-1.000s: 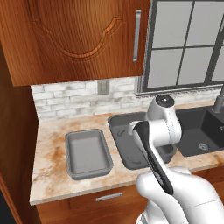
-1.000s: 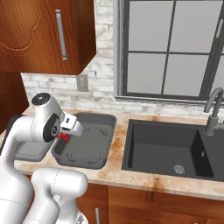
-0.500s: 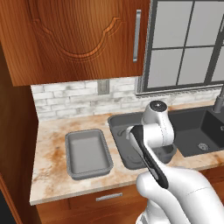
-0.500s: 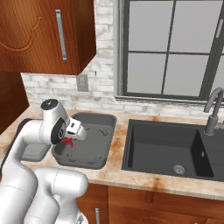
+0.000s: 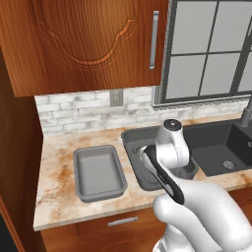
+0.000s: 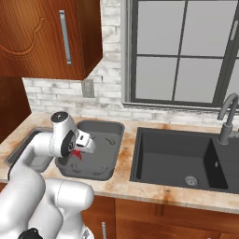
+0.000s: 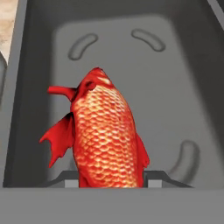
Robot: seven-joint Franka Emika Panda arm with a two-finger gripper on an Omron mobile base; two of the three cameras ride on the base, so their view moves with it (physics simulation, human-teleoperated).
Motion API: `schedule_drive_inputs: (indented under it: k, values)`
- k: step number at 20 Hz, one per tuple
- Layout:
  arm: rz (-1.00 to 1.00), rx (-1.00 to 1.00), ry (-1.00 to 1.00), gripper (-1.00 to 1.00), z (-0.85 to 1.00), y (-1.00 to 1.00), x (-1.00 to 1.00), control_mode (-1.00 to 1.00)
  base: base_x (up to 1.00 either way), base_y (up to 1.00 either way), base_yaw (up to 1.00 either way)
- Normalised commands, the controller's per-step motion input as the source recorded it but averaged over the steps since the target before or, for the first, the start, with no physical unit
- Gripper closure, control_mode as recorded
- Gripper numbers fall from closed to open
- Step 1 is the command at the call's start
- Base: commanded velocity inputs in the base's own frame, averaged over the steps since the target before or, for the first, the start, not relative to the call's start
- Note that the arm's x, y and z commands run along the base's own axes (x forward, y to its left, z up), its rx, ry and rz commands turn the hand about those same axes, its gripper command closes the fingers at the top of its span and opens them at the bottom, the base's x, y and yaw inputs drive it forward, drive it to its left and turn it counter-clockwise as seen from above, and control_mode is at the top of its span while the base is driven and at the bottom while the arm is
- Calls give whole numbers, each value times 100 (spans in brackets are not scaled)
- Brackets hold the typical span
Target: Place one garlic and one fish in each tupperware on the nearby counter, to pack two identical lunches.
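I've swung down lower over the darker tupperware (image 6: pixel 109 133) w/ my gripper (image 7: pixel 111 179) clamped on the red fish (image 7: pixel 105 135), hanging just above the tray floor, so release should be next, imo.

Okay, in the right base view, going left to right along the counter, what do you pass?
Lighter grey tupperware → hand holding the red-orange fish → darker grey tupperware → black sink basin → faucet.

Wooden cabinet (image 5: pixel 88 44), brick backsplash (image 5: pixel 93 110), grey-framed window (image 6: pixel 186 51)
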Motion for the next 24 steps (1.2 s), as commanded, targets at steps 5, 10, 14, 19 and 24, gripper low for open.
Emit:
schedule_drive_inputs:
  k: [5, 10, 14, 19, 24]
  values:
    - [0, 0, 3, 100, -26, 0, 24, -100, 0, 0, 0]
    - [0, 0, 0, 100, -22, 0, 27, -100, 0, 0, 0]
    - [0, 0, 0, 100, -29, 0, 21, -100, 0, 0, 0]
    - [0, 0, 0, 100, -23, 0, 13, -100, 0, 0, 0]
    - [0, 0, 0, 100, -24, 0, 12, -100, 0, 0, 0]
